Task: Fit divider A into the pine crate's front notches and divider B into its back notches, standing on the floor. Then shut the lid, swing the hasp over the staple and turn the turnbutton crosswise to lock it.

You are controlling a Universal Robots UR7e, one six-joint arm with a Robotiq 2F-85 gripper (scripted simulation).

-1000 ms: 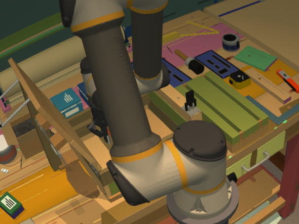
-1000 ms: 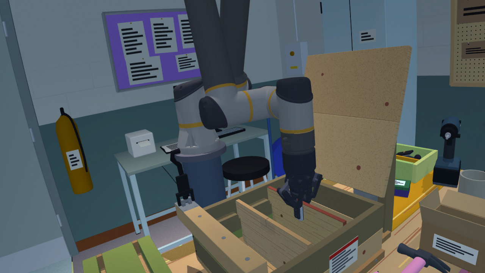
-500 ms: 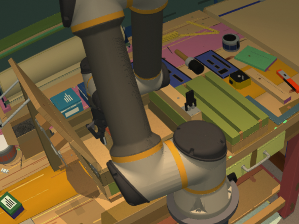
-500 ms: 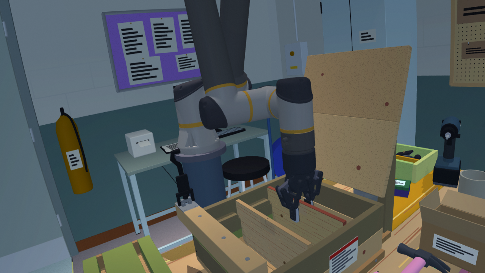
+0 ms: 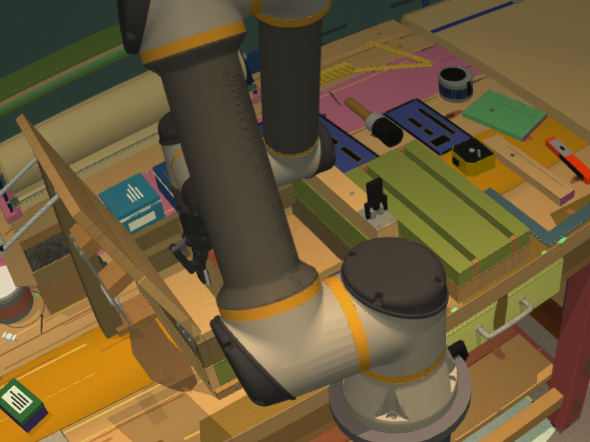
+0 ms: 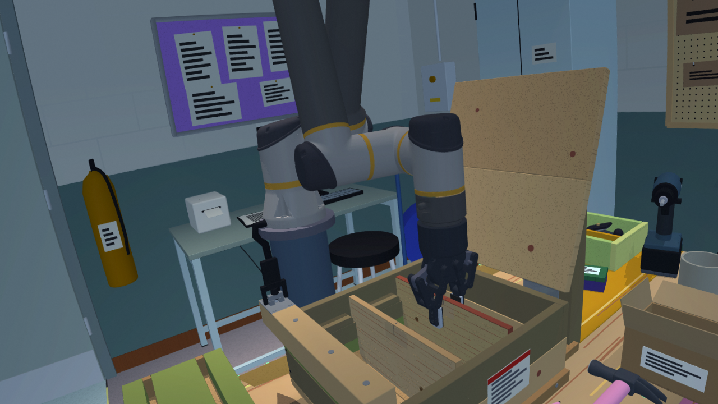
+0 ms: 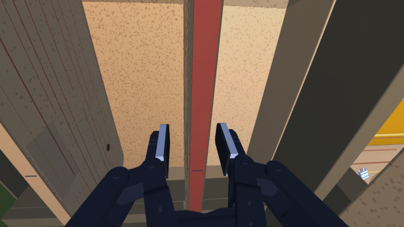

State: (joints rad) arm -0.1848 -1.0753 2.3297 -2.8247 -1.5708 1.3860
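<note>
The pine crate point(image 6: 427, 331) sits open on the bench, its lid point(image 6: 527, 171) raised behind it. Two plywood dividers stand upright inside. The plain-topped one point(image 6: 396, 336) is nearer the second side camera. The one with a red top edge point(image 6: 467, 311) point(image 7: 203, 93) stands farther back, closer to the lid. My gripper point(image 6: 442, 301) point(image 7: 194, 146) point(image 5: 197, 262) is open, with its fingers on either side of the red top edge, holding nothing. The crate's floor point(image 7: 141, 79) shows on both sides of the red edge. The arm hides most of the crate from the side camera.
A cardboard box point(image 6: 673, 341) stands right of the crate, with a hammer point(image 6: 622, 384) in front of it. A green tray point(image 6: 615, 238) sits behind the lid. A slotted green fixture point(image 5: 445, 210) and small tools lie on the bench beyond the arm's base point(image 5: 395, 380).
</note>
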